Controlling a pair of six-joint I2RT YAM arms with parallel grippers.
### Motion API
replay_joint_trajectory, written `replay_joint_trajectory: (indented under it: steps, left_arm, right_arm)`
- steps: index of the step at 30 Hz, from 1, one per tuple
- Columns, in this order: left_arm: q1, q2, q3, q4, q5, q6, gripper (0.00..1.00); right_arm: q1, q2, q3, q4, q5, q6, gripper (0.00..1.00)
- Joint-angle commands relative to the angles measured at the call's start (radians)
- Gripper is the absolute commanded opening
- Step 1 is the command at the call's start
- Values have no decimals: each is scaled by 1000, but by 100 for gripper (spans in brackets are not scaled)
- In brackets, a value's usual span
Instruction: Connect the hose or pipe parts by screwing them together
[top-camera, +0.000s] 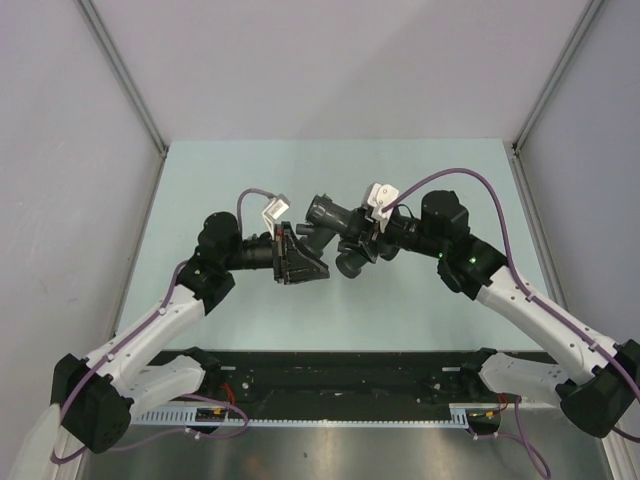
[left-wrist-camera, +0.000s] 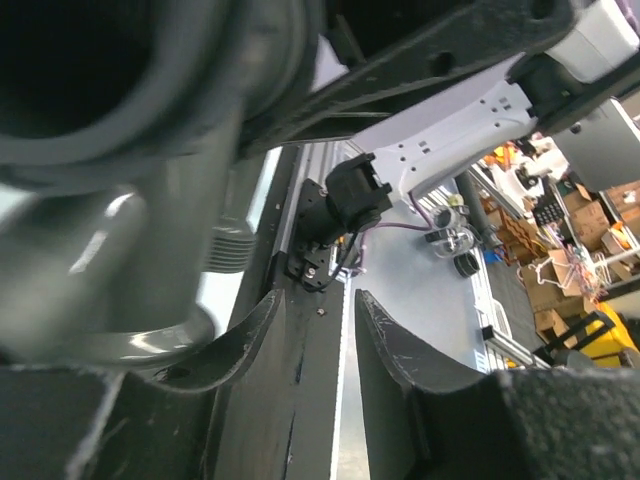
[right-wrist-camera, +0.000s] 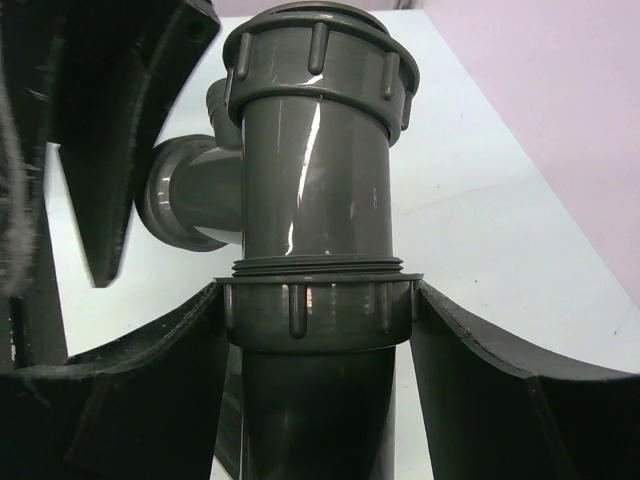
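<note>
My right fingers (right-wrist-camera: 480, 370) are pinching the dark grey ribbed plastic tube (right-wrist-camera: 315, 180) steady while my left fingers (left-wrist-camera: 400, 350) are hovering spread beside it, seemingly to twist.

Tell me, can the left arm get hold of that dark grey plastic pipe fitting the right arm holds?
Probably yes. The right gripper clamps the dark grey plastic pipe fitting only at its ribbed collar, leaving its side branch bare. The left gripper sits close beside it, jaws open and empty.
</note>
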Motion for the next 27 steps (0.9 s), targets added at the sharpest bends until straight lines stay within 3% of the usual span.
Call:
replay_joint_trajectory:
  steps: [1,10,27]
  left_arm:
    - [5,-14,-1,-15,-111,43,38]
    - [46,-5,26,-15,-232,-15,34]
    - [105,87,103,91,-170,-176,30]
  right_arm:
    - [-7,-67,43,95,-56,33,0]
    - [-8,-104,43,74,-154,27,0]
    - [18,-56,39,-69,-434,-40,0]
